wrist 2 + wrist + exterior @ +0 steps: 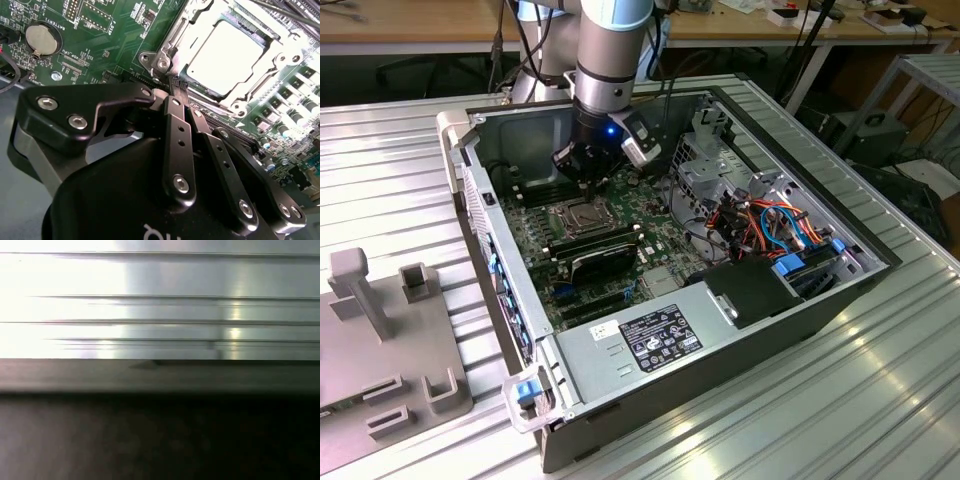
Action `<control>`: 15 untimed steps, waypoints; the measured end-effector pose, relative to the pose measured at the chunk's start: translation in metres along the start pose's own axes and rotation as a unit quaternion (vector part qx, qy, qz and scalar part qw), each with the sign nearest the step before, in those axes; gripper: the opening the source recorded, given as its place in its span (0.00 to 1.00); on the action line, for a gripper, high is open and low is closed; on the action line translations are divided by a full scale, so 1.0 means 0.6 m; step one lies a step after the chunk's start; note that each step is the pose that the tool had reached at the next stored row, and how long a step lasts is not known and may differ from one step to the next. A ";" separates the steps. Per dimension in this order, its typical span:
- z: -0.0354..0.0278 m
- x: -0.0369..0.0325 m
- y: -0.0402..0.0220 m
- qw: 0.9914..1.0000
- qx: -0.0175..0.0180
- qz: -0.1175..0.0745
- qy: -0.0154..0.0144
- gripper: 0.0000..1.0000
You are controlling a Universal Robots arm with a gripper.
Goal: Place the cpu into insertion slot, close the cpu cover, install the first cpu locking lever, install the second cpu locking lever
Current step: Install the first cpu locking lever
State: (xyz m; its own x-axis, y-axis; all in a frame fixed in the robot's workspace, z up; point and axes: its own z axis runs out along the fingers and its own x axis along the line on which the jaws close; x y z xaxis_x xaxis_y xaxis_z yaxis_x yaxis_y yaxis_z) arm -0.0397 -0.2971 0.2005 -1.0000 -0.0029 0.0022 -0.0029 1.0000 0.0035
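Second wrist view gives you the gripper (179, 86), fingers together and holding nothing, at the corner of the cpu cover (172, 40); this cover hides the cpu (227, 50) edges.

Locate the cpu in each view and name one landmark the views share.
Exterior view: the cpu sits in the socket on the green board, just below the hand.
Second wrist view: cpu under the cpu cover.
First wrist view: not seen.
Shared landmark: the hand.
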 end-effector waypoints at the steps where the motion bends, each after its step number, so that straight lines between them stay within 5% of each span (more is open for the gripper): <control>1: -0.001 0.000 0.000 1.000 0.000 0.000 0.000 0.11; 12: -0.032 0.000 0.000 1.000 0.000 0.000 0.000 0.11; 15: -0.033 0.000 0.000 1.000 0.000 0.000 0.000 0.11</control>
State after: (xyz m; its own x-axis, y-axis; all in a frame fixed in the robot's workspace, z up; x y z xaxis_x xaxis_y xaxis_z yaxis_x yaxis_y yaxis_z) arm -0.0397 -0.2969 0.2203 -1.0000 -0.0028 0.0021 -0.0028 1.0000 0.0036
